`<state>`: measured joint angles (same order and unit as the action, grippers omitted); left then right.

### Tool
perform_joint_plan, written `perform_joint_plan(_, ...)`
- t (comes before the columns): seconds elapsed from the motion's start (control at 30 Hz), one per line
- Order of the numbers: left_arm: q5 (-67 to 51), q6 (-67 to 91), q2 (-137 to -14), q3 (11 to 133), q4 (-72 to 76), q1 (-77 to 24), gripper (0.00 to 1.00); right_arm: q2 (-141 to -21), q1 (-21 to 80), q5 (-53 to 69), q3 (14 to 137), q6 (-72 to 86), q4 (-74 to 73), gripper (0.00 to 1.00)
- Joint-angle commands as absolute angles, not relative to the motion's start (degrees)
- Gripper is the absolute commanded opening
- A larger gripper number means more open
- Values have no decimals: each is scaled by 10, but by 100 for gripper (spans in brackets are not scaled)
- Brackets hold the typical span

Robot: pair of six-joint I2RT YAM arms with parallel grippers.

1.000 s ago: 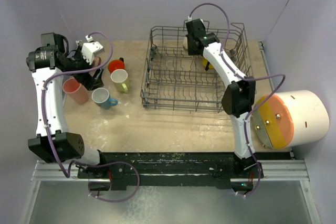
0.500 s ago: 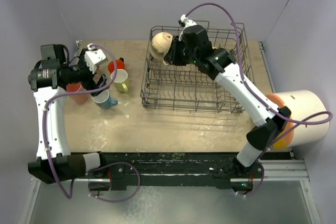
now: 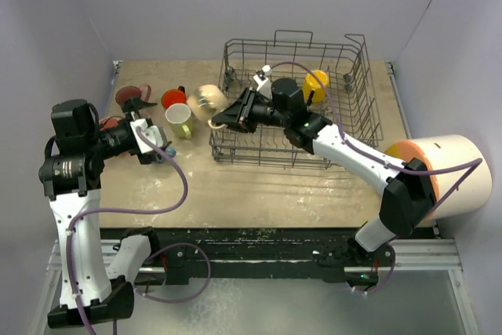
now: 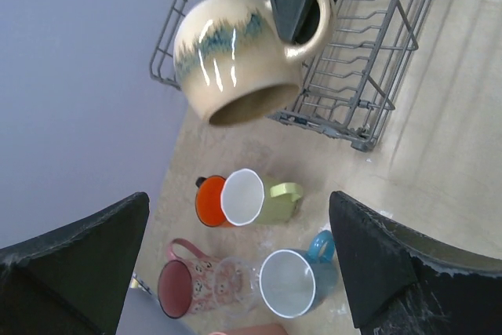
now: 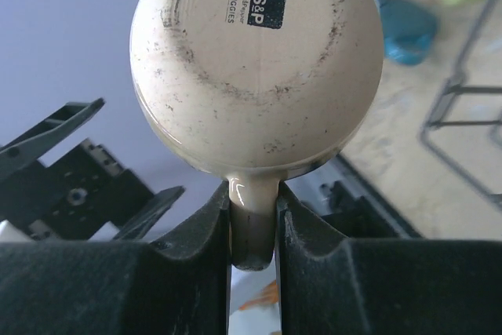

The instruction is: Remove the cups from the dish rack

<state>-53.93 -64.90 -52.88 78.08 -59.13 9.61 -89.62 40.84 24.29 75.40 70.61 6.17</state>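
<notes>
My left gripper: jaws spread wide and holding nothing, at the left of the top view, above the cups on the table.
Cups on the table: orange cup, pale yellow-green mug, blue mug, pink mug and clear glass, clustered left of the rack.
Beige mug: held in the air just beyond the rack's left wall, tilted, its mouth facing left towards my left gripper.
My right gripper: jaws narrow, pinching the beige mug's handle from both sides.
How it handles: I judge it glazed ceramic, so stiff, weighty for a two-finger pinch, slick, and likely to chip if dropped. It may swing about the handle.
Where to hold: the handle loop, close to the mug's wall.
Dish rack: centre right of the top view.
Yellow cup: inside the rack, by the far wall.
</notes>
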Motion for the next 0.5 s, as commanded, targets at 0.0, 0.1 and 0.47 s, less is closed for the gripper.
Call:
perform_joint_plan(0.0,-603,-689,-508,759,-534,94,98,-866,448,321,742,848,357,0)
perform_joint_plan(0.1,-614,-670,-505,755,-511,94,95,-873,478,311,731,877,402,0)
perform_joint_plan(0.47,-604,-622,-485,764,-423,94,64,-880,530,291,700,944,506,0)
